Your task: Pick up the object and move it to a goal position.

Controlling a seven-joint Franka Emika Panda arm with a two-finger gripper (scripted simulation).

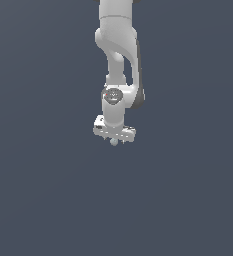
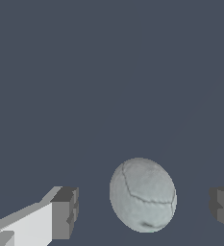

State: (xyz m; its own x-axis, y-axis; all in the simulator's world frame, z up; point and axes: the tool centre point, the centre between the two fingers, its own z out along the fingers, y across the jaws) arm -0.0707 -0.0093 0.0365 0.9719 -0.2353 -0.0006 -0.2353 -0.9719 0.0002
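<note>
The object is a tiny pale grey-blue ball [image 1: 114,142], matte, seen just under the white gripper in the exterior view. In the wrist view the ball [image 2: 142,194] fills the space between the two grey fingertips [image 2: 65,214], with a clear gap on each side. My gripper [image 1: 115,138] is open around the ball, one finger on either side, touching neither. The white arm hangs down from the top of the exterior view.
A plain dark blue-grey surface [image 1: 48,190] fills both views. Nothing else shows.
</note>
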